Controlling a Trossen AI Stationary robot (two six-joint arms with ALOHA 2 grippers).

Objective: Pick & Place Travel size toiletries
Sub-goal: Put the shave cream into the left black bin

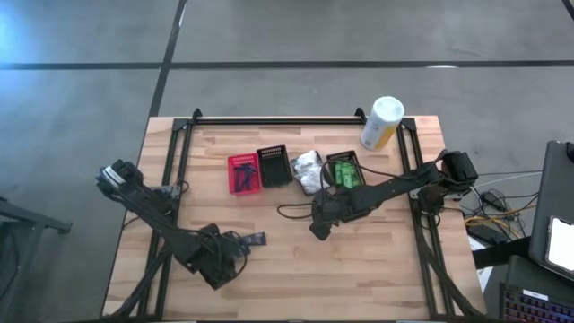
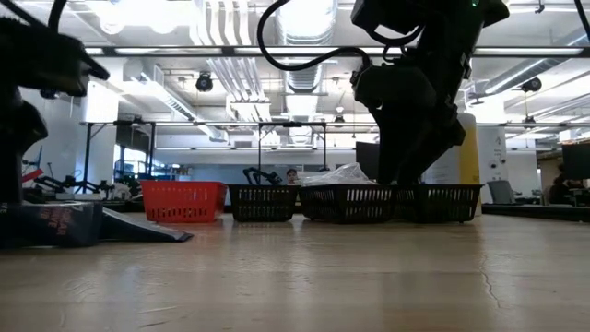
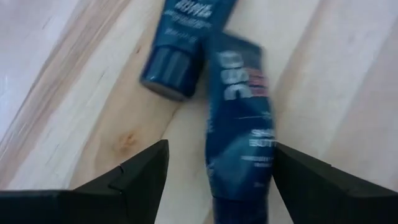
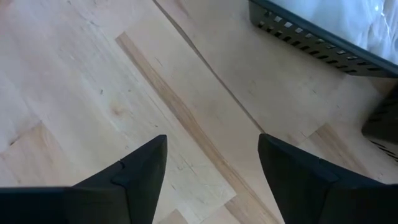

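A pale wooden counter [image 1: 296,242] stands on a grey floor, with a workshop room behind it. At the left, the left claw [image 3: 217,174] hangs low with its fingers apart over two dark blue tubes [image 3: 239,112] lying on the wood, one between the fingers, probably lined up for a pick. Farther along sit a red basket [image 1: 243,173], a black basket [image 1: 273,166], a white wrapped bundle [image 1: 306,169] and a basket of green packets [image 1: 344,170], sorted by kind. The right claw [image 4: 211,168], fingers apart and empty, hovers over bare wood just before the baskets. A white-and-yellow canister [image 1: 381,123] stands behind.
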